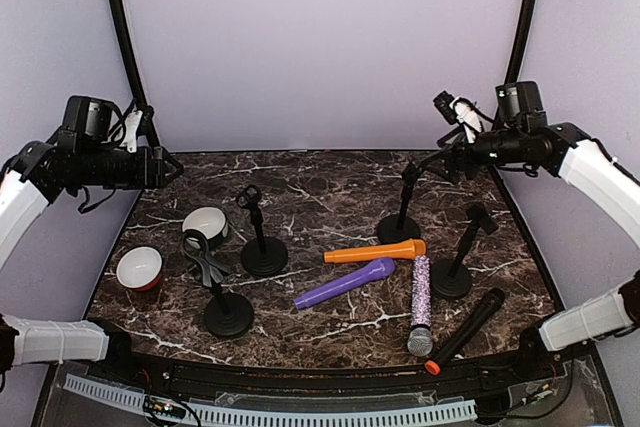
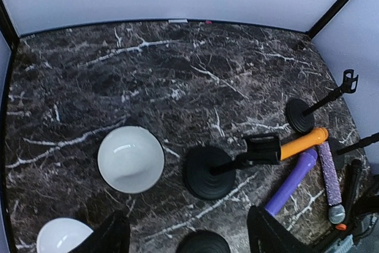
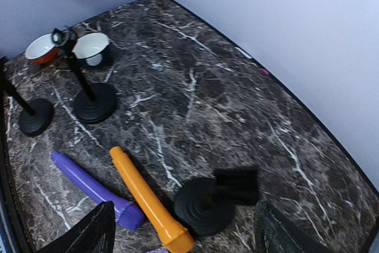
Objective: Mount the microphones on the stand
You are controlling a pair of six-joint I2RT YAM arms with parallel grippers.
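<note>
Dark marbled counter (image 1: pixel 300 172), pale walls behind; nothing is mounted yet. At far left the left claw (image 1: pixel 165 164) hangs high, fingers spread, empty. Next come two bowls (image 1: pixel 139 268), then a rear stand (image 1: pixel 264 256) and a nearer stand (image 1: pixel 228 317), clips bare.

Right of centre all four lie flat: orange microphone (image 1: pixel 375 252), purple microphone (image 1: pixel 345 283) just beside it, lilac microphone (image 1: pixel 421 292), black microphone (image 1: pixel 468 325). Around them are two right stands (image 1: pixel 398 231), also bare. The right claw (image 1: pixel 445 152) is raised, agape, empty.

By my judgement, every attachment is left to do. The clips are too small to read, and the right wrist view cuts off the lilac and black ones.
</note>
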